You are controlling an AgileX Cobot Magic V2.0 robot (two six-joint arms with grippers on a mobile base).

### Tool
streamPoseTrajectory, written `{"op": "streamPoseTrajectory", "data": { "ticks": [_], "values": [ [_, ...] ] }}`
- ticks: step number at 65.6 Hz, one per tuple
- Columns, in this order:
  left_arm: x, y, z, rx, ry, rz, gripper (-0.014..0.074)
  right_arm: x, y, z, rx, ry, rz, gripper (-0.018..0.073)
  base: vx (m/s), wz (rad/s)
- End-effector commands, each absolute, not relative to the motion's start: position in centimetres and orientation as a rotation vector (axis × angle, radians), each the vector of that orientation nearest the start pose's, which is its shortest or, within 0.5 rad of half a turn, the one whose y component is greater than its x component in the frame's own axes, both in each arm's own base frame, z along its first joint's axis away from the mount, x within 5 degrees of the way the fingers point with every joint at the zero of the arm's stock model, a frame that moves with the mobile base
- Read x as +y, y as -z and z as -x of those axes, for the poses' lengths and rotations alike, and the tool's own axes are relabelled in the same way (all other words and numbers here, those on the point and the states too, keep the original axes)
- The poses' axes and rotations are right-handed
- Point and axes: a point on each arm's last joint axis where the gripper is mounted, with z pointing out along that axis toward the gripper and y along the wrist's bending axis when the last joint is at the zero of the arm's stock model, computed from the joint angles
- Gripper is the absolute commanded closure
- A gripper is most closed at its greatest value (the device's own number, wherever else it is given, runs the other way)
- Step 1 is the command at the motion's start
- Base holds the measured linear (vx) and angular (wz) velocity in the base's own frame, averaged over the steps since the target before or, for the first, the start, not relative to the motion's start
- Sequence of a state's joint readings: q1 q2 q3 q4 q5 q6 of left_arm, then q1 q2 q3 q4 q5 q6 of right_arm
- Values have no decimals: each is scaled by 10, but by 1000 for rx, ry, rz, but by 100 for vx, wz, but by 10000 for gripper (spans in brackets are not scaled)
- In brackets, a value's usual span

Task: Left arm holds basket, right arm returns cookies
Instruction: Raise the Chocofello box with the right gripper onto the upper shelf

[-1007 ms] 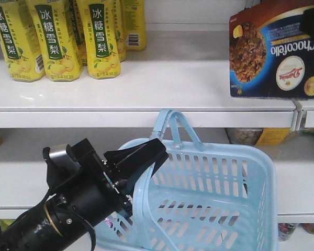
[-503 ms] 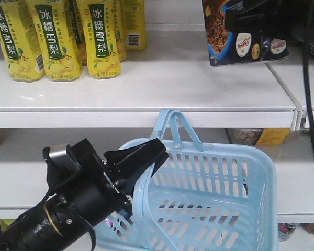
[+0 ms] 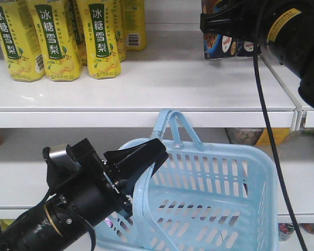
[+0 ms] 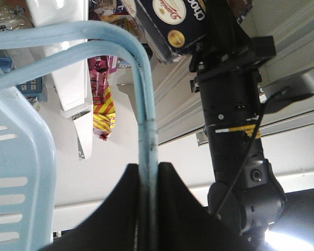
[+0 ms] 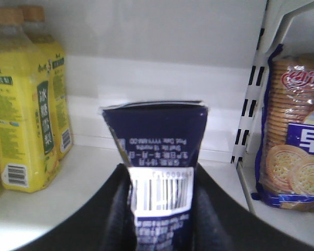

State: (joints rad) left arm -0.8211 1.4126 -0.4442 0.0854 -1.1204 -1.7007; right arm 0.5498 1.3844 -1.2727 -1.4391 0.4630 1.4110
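The black right arm (image 3: 282,26) has advanced over the white upper shelf (image 3: 162,83), jaws clamped on the dark navy cookie carton (image 5: 159,157) near its right edge. The left gripper (image 4: 146,209) pinches the light blue plastic basket's (image 3: 214,198) handle below the shelf's front edge.

From the front I see the right arm (image 3: 282,26) covering most of the cookies (image 3: 227,46), and the frame cuts the basket (image 3: 209,209) at the bottom. On the right wrist view the carton's small print is too blurred for me to read.

Cookies (image 5: 159,157) between right gripper (image 5: 159,209) fingers
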Motion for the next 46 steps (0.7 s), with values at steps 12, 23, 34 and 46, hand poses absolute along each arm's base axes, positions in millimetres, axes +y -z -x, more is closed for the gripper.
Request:
{"op": "streamPoseTrajectory", "data": {
  "ticks": [12,23,34,46],
  "values": [
    [-180,-275,-184,1308,2092,711,599,134,-418,-301,1614,36,146,562,0,0],
    [-180,-275,-184,1308,2092,711,599,137,-404,-308,1651,62,155,562,0,0],
    [-180,-275,-184,1308,2092,711,599,137,-380,-307,1715,77,180,562,0,0],
    [-180,-275,-184,1308,2092,711,599,135,-370,-304,1745,6,107,562,0,0]
  ]
}}
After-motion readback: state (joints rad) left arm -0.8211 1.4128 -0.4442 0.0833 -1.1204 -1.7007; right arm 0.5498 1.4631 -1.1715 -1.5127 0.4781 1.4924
